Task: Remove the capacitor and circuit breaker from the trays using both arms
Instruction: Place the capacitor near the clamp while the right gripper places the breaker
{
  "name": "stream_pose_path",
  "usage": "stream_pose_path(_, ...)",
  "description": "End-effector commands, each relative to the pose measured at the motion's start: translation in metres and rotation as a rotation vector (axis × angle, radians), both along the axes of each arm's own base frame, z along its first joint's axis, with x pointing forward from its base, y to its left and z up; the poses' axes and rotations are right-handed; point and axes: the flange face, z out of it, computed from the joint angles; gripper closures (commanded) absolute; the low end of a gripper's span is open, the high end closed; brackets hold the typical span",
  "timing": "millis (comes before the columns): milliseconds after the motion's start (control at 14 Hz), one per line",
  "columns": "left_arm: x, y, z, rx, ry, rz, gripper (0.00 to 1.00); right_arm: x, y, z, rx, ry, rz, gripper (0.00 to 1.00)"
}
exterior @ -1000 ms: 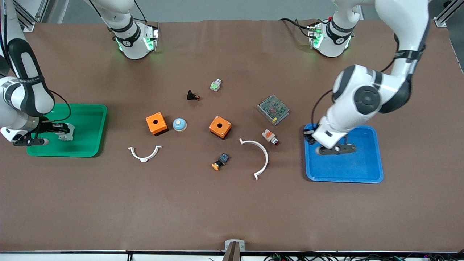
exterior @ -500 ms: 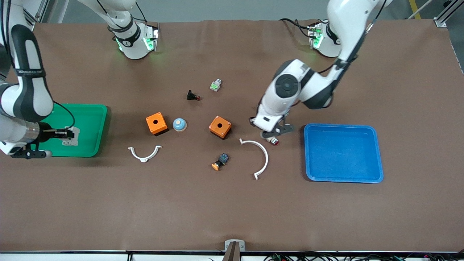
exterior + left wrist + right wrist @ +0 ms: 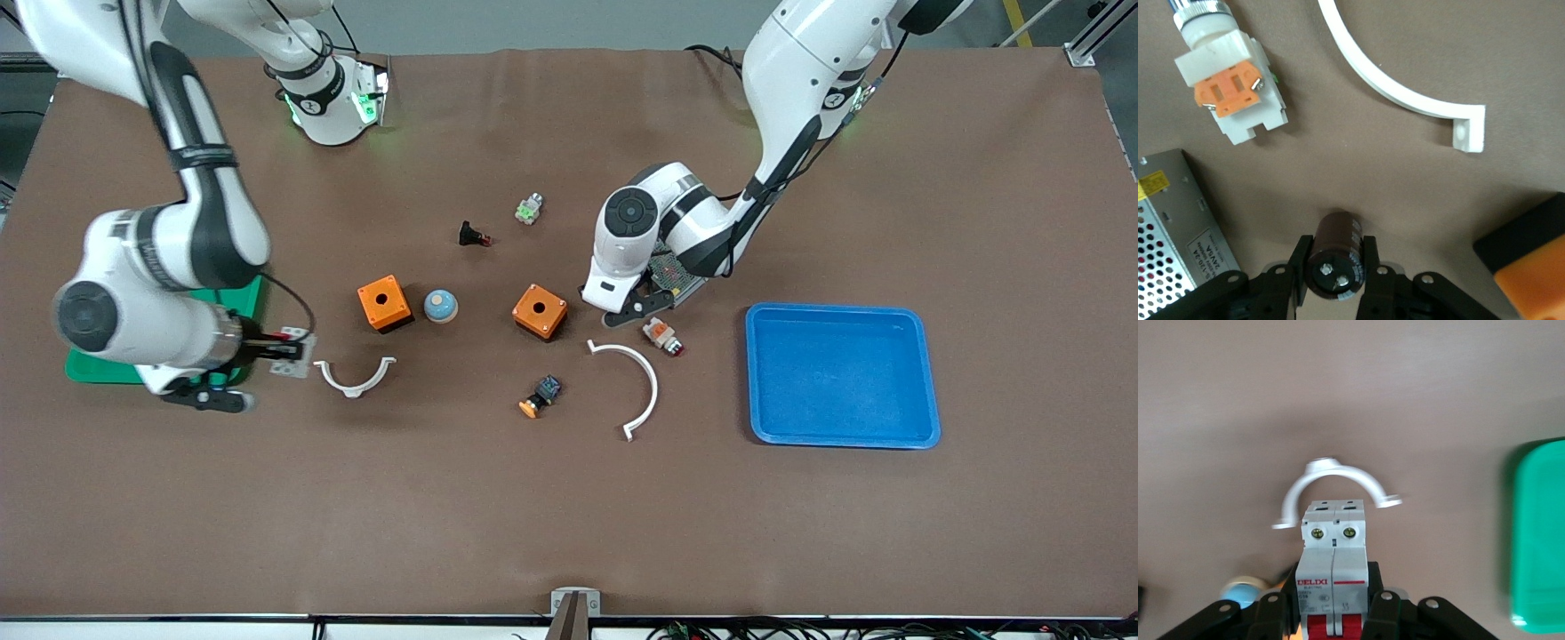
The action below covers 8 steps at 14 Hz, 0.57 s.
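Note:
My left gripper [image 3: 1335, 272] is shut on the capacitor [image 3: 1335, 257], a dark cylinder with a silvery terminal end. In the front view this gripper [image 3: 635, 309] hangs low over the table between an orange box [image 3: 540, 312] and the white-and-orange push-button [image 3: 661, 334]; the capacitor is hidden there. My right gripper [image 3: 1335, 587] is shut on the breaker [image 3: 1335, 547], a light-grey block with red levers. In the front view it [image 3: 286, 347] holds the breaker [image 3: 296, 344] over the table, between the green tray [image 3: 252, 295] and a small white bracket [image 3: 354, 377].
The blue tray [image 3: 840, 373] lies toward the left arm's end. A metal mesh power supply [image 3: 1178, 233] is under the left wrist. A large white arc [image 3: 642, 384], a second orange box [image 3: 383, 302], a blue dome [image 3: 440, 306] and small buttons lie mid-table.
The right gripper has moved off the green tray toward mid-table with the breaker. The left gripper has moved from over the blue tray to beside the orange box.

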Motion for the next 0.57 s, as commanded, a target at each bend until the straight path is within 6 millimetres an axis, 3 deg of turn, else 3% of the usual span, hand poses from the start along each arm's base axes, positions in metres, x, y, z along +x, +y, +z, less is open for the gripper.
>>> stream_pose_path(0,-0.005,-0.012,0.001,0.001,-0.015,-0.002,0.24,0.005,0.043,-0.023,0.027,-0.005,-0.036,0.79)
stream_pose_path(71,-0.003,-0.012,0.003,0.0,-0.02,0.0,0.0,0.005,0.054,-0.035,0.042,-0.003,-0.051,0.79)
stream_pose_path(214,0.015,-0.016,0.029,-0.017,-0.051,0.015,0.0,0.006,0.074,-0.058,0.05,-0.015,-0.068,0.79)
stream_pose_path(286,0.029,-0.012,0.054,-0.013,-0.071,0.025,0.0,0.007,0.079,-0.07,0.052,-0.028,-0.086,0.79)
stream_pose_path(429,0.063,0.011,0.102,0.016,-0.095,0.054,0.0,0.006,0.094,-0.09,0.049,-0.032,-0.074,0.79)
stream_pose_path(500,0.091,0.035,0.128,0.027,-0.107,0.065,0.0,0.005,0.099,-0.1,0.051,-0.03,-0.072,0.79)
